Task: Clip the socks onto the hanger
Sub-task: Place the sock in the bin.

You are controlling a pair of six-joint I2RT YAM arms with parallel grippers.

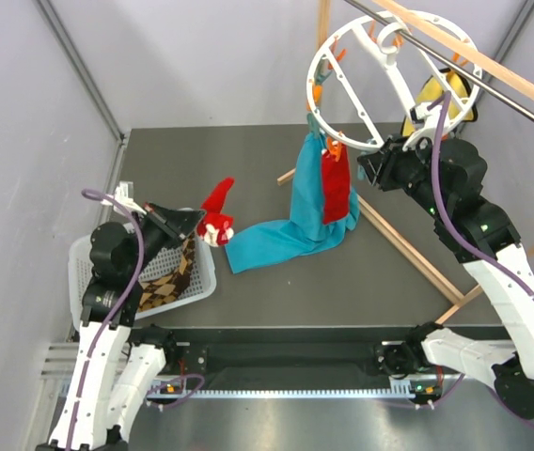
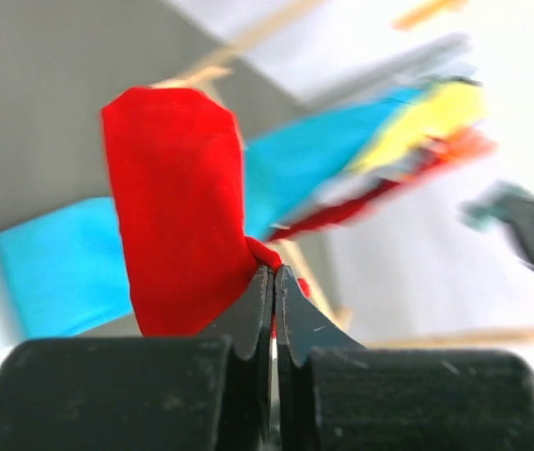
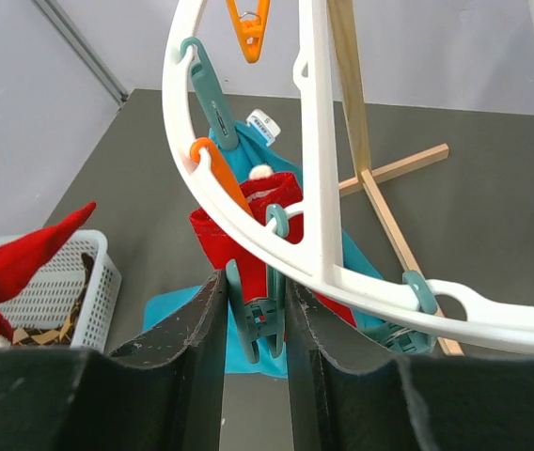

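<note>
toward nine o'clock of the table, over the far rim of the white basket (image 1: 86, 256), held a red sock (image 1: 218, 209) in the left gripper (image 1: 201, 222), jaws pressed fully together on a thin fold at the sock's edge, most of the fabric flopping free to one side. up at one o'clock, closed the right gripper (image 3: 255, 282) on a teal clip (image 3: 256, 324) under the hanger (image 1: 316, 68) rim, a finger against each side. saw a second red sock (image 1: 336, 188) already clipped at the ring's six o'clock, next to a long teal cloth (image 1: 281, 235). judged the shallow pinch the chief risk: could have slid out on the carry toward one o'clock. could also have dragged the loose toe across the teal cloth, or rocked the hanger on the metal rod (image 1: 493, 68) and missed the clip's mouth. left a checkered sock (image 1: 168, 282) in the basket.
</note>
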